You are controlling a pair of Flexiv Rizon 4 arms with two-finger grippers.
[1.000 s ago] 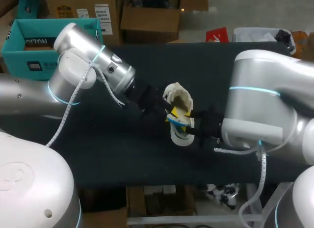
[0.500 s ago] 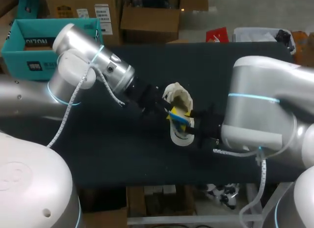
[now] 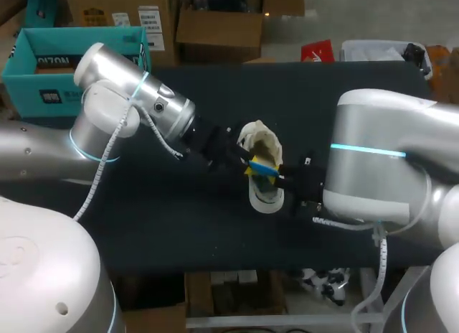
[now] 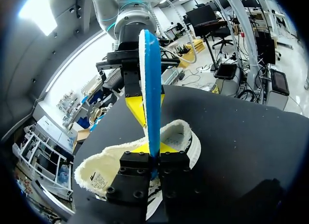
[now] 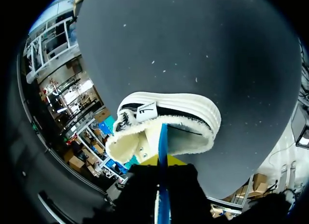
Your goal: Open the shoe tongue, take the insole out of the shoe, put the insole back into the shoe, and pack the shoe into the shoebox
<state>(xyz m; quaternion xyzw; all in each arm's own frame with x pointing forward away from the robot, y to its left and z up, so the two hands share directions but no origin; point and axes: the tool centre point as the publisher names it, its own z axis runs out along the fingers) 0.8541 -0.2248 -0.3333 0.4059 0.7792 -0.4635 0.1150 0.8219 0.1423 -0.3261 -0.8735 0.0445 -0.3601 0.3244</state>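
Tools, two: left tool (image 3: 245,161) and right tool (image 3: 281,177) both clench one blue insole (image 3: 263,169) above one shoe (image 3: 262,139).

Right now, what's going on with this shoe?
Both arms hold the blue insole on edge over the shoe, which lies on the black table. The left tool is shut on one end of the insole, the right tool on the other. This moment alone does not show whether it is coming out or going in.
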